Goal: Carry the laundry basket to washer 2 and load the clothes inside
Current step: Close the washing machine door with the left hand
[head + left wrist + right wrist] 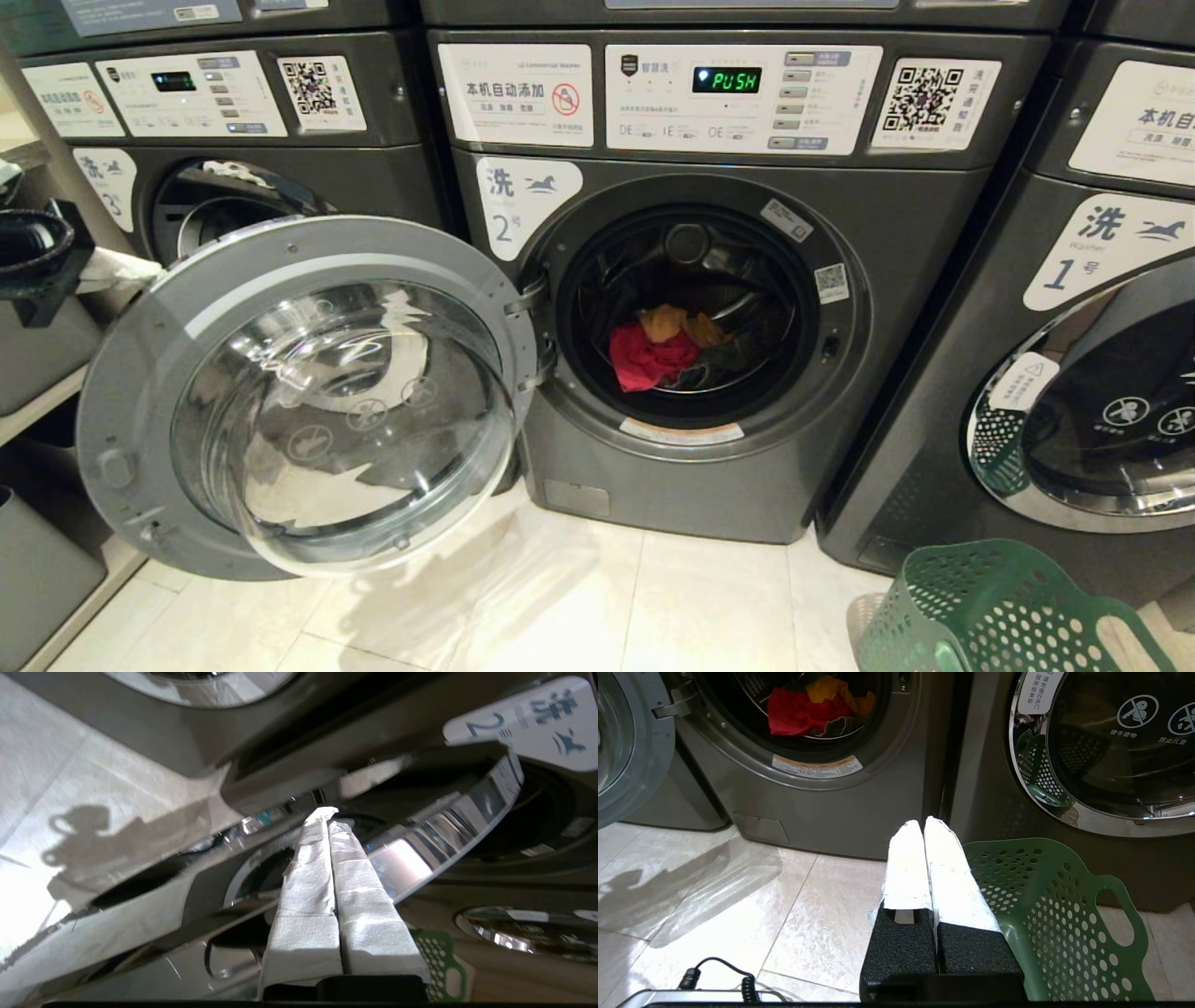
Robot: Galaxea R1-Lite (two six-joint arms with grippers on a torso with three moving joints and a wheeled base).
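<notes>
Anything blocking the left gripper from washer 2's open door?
Nothing visible. The left gripper, fingers shut, points at the rim of washer 2's door, which hangs open to the left of the drum mouth; the clothes lie inside.

Washer 2 (691,308) bore a white label (519,201) reading "洗 2号" with a blue horse logo, a green display (726,80) above its drum showing "PUSH", and QR codes (922,98) right of that; the washer (1074,373) to its right was labelled "洗 1号" (1102,247).
</notes>
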